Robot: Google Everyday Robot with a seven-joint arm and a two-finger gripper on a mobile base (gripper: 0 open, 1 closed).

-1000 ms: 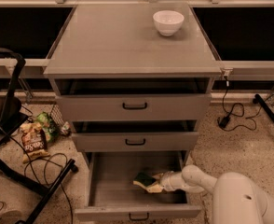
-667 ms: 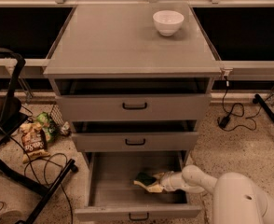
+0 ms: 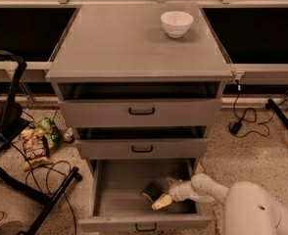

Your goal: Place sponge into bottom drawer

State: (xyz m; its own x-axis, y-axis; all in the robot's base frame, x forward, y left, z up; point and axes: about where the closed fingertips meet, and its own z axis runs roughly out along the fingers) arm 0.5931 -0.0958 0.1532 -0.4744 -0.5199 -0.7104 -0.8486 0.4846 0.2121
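Note:
The bottom drawer (image 3: pixel 115 199) is pulled out, a wide grey tray with a black handle on its front. The sponge (image 3: pixel 152 190), dark green over pale yellow, lies tilted on the drawer floor towards the right side. My gripper (image 3: pixel 162 194) reaches into the drawer from the right, just right of the sponge. Its fingers are spread, with one pale finger (image 3: pixel 161 202) pointing down-left below the sponge. The sponge sits at the fingertips, and I cannot tell whether it still touches them.
Two upper drawers (image 3: pixel 141 112) stand slightly open above. A white bowl (image 3: pixel 177 23) sits on the cabinet top. A black chair frame (image 3: pixel 16 131), cables and snack bags (image 3: pixel 35 146) lie on the floor to the left. A cable (image 3: pixel 239 121) lies to the right.
The fingers have spread apart and the lower finger has swung down. The sponge now rests on the drawer floor in about the same spot.

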